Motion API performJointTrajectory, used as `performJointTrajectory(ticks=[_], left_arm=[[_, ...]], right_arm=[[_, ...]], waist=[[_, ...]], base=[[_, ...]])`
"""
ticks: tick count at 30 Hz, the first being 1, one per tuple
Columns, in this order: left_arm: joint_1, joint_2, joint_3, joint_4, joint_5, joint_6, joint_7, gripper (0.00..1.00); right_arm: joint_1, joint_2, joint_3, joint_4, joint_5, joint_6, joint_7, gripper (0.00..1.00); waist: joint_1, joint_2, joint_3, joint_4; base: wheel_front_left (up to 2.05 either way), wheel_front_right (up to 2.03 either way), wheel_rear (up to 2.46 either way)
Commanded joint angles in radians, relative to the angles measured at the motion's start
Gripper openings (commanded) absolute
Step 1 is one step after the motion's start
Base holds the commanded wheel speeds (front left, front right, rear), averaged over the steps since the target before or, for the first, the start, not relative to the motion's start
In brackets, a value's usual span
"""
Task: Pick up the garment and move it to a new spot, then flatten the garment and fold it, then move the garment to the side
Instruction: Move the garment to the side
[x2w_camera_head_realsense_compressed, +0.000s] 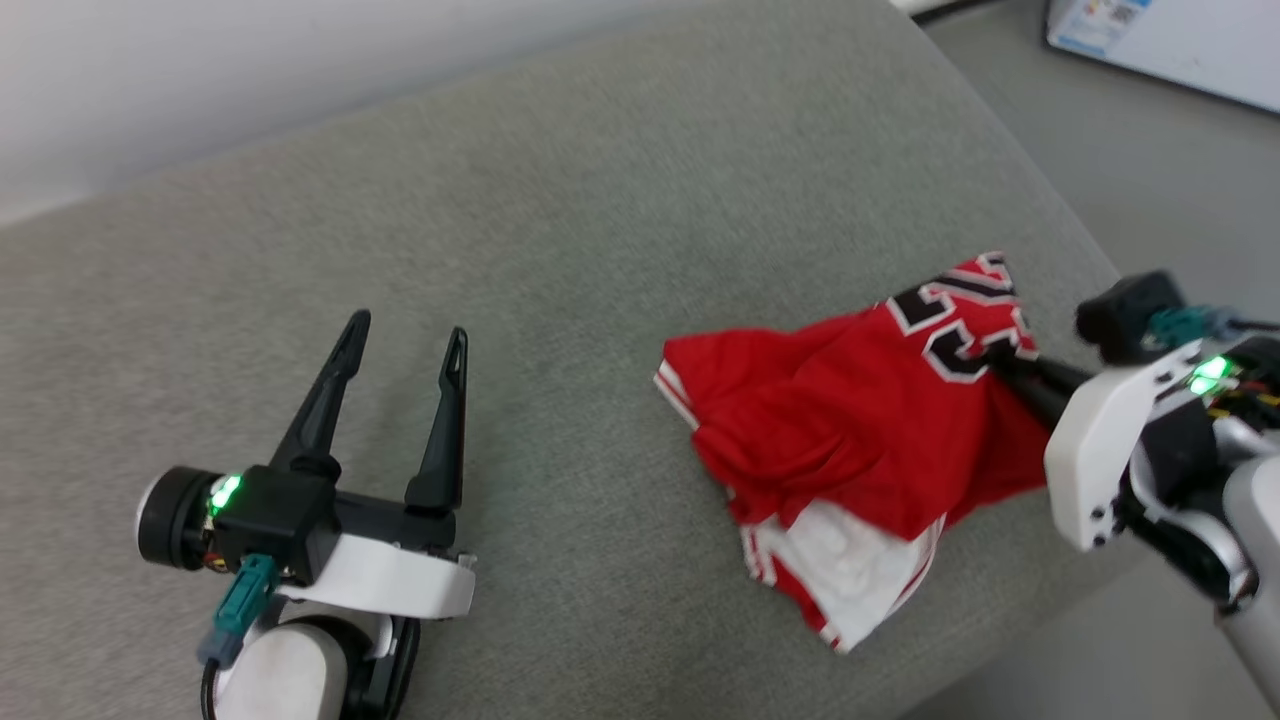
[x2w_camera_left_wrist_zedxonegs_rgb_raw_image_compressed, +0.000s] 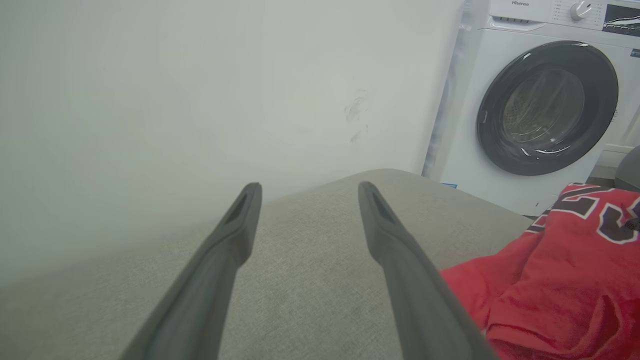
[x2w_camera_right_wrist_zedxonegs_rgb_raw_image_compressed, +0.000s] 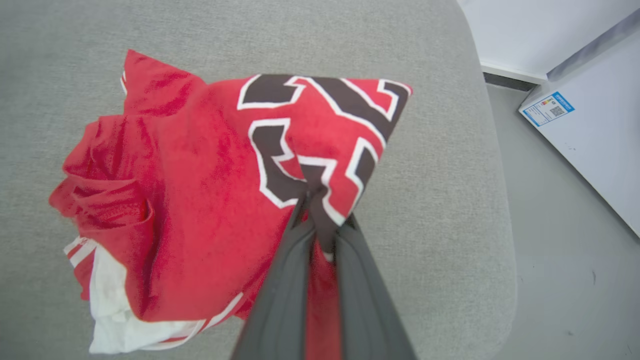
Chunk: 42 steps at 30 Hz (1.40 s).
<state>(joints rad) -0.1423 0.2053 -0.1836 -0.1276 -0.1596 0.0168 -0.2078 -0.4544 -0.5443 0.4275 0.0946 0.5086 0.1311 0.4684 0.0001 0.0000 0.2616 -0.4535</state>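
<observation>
My right pincer (x2w_camera_right_wrist_zedxonegs_rgb_raw_image_compressed: 320, 200) is clamped shut on a bunched fold of the shirt (x2w_camera_head_realsense_compressed: 850, 430) at its printed number, I judge so I can lift it off the table's (x2w_camera_head_realsense_compressed: 560, 180) right edge. My left pincer (x2w_camera_head_realsense_compressed: 408, 335) hangs wide open and empty, well apart from the shirt, free for flattening.

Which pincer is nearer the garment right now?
Right. The right pincer is shut on the garment, pinching fabric at the printed number. The left pincer is open over the grey cushion, off to the garment's left and not touching it.
</observation>
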Motion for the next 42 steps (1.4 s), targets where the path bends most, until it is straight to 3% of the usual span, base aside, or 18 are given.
performJointTrajectory(ticks=[1, 9, 16, 23, 24, 25, 26, 35, 42], left_arm=[[-0.016, 0.008, 0.001, -0.011, 0.007, -0.003, 0.008, 1.00], [-0.120, 0.054, -0.050, -0.129, 0.053, -0.043, 0.106, 1.00], [-0.193, 0.075, -0.083, -0.227, 0.079, -0.068, 0.169, 1.00], [-0.235, 0.095, -0.090, -0.278, 0.091, -0.078, 0.199, 1.00], [-0.238, 0.096, -0.092, -0.282, 0.091, -0.079, 0.200, 1.00], [-0.241, 0.095, -0.094, -0.285, 0.091, -0.078, 0.200, 1.00], [-0.243, 0.093, -0.097, -0.286, 0.091, -0.078, 0.198, 1.00], [-0.215, 0.066, -0.109, -0.238, 0.071, -0.055, 0.143, 1.00], [-0.145, 0.022, -0.103, -0.157, 0.030, -0.017, 0.059, 1.00]], right_arm=[[-0.027, 0.014, -0.010, 0.013, -0.003, -0.001, -0.017, 0.00], [-0.199, 0.037, -0.164, 0.287, -0.025, -0.001, -0.218, 0.00], [-0.316, 0.009, -0.317, 0.485, -0.054, -0.001, -0.357, 0.00], [-0.367, 0.051, -0.379, 0.657, -0.083, -0.001, -0.457, 0.00], [-0.373, 0.058, -0.388, 0.685, -0.088, -0.001, -0.474, 0.06], [-0.378, 0.067, -0.396, 0.711, -0.093, -0.001, -0.490, 0.40], [-0.384, 0.069, -0.407, 0.739, -0.104, -0.001, -0.509, 1.00], [-0.431, 0.044, -0.516, 0.882, -0.235, -0.001, -0.690, 1.00], [-0.342, 0.063, -0.587, 0.828, -0.291, -0.001, -0.726, 1.00]], waist=[[-0.0001, 0.0000, 0.108, -0.089], [-0.0001, 0.0000, 0.281, -0.069], [-0.0001, 0.0000, 0.385, -0.025], [-0.0001, 0.0000, 0.456, 0.005], [-0.0001, 0.0000, 0.460, 0.009], [-0.0001, 0.0000, 0.461, 0.014], [-0.0001, 0.0000, 0.461, 0.020], [-0.0001, 0.0000, 0.385, 0.082], [-0.0001, 0.0000, 0.243, 0.154]], base=[[0.00, 0.00, 0.00], [0.00, 0.00, 0.00], [0.00, 0.00, 0.00], [0.00, 0.00, 0.00], [0.00, 0.00, 0.00], [0.00, 0.00, 0.00], [0.00, 0.00, 0.00], [0.00, 0.00, 0.00], [0.00, 0.00, 0.00]])
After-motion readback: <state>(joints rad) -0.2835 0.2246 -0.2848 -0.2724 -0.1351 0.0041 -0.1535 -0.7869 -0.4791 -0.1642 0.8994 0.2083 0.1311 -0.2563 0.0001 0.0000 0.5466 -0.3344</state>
